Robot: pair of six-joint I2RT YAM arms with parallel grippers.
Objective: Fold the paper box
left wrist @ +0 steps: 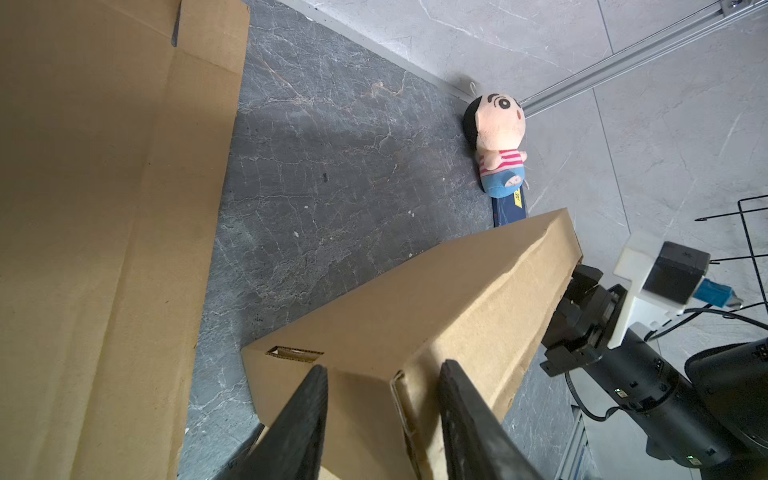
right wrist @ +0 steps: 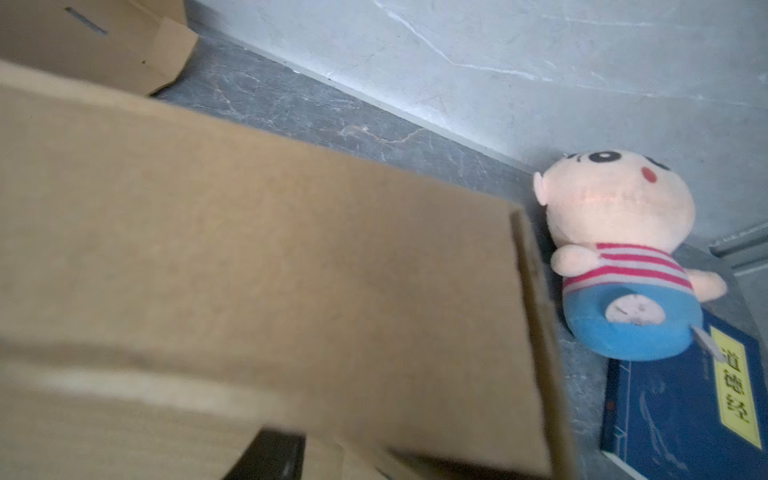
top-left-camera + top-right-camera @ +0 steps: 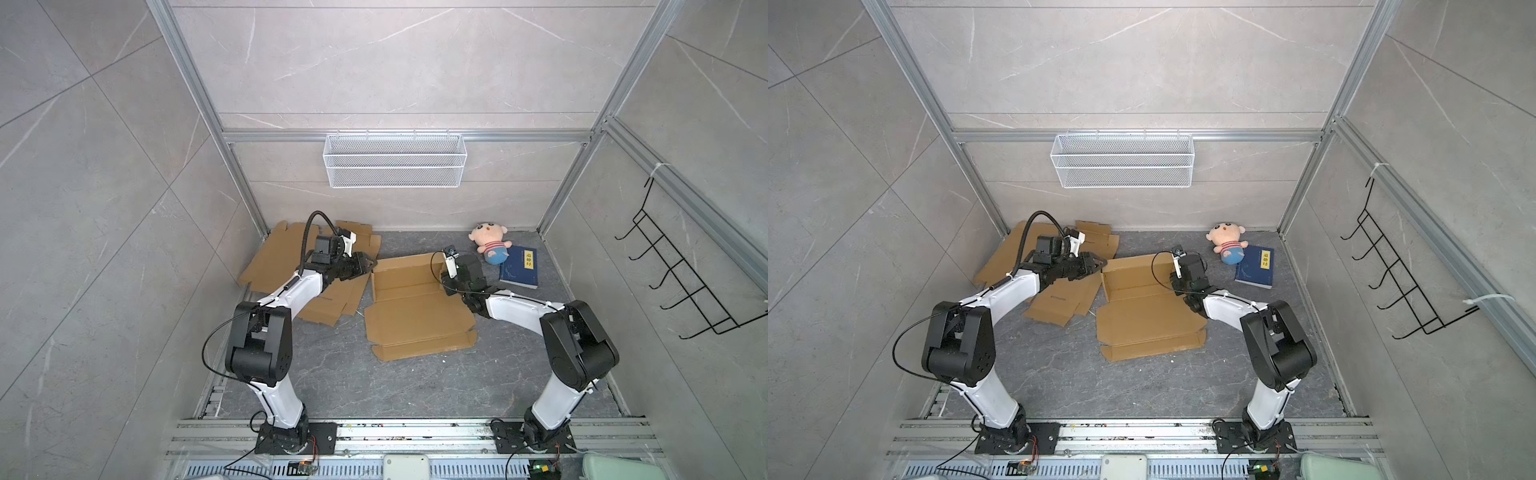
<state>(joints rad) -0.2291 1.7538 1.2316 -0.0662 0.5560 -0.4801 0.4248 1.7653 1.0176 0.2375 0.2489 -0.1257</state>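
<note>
The brown paper box (image 3: 415, 316) lies partly folded in the middle of the floor, its back wall (image 3: 405, 270) raised and its front panel flat. My left gripper (image 3: 368, 266) is at the box's back left corner. In the left wrist view its two fingers (image 1: 299, 415) straddle that corner, and the gripper (image 1: 384, 368) is partly open. My right gripper (image 3: 446, 284) sits at the right end of the back wall. In the right wrist view only one dark finger (image 2: 270, 455) shows under the cardboard (image 2: 291, 270), so how its jaws stand is hidden.
Flat cardboard sheets (image 3: 278, 257) lie at the back left under the left arm. A plush doll (image 3: 490, 245) and a blue book (image 3: 519, 268) lie at the back right. A wire basket (image 3: 395, 160) hangs on the back wall and a black rack (image 3: 681, 270) on the right wall.
</note>
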